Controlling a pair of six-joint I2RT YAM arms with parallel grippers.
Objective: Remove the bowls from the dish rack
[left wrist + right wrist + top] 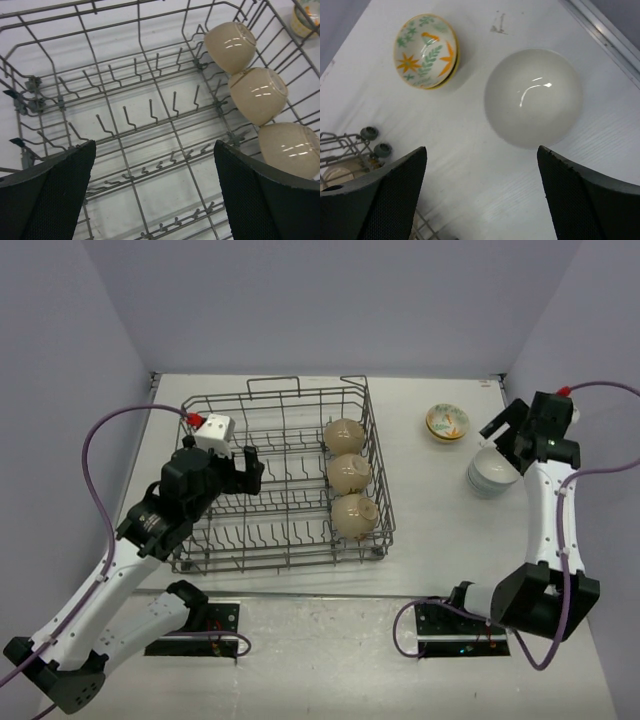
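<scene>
Clearly, the three beige bowls (350, 472) in the dish rack (281, 561) look slick and chippable, best pinched at a rim, while left fingers (55, 195) and right fingers (385, 195) stand apart, empty.

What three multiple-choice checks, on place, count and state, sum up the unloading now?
1. The painted yellow bowl sits: A in the dish rack; B on the table right of the rack; C under the rack.
2. Beige bowls in the rack: A one; B five; C three.
3. The right hand is: A open, holding nothing; B shut on a bowl; C out of view.
Answers: B, it stands on bare table; C, three in a row along the rack's right side; A, its jaws stand apart, the white bowl free.
</scene>
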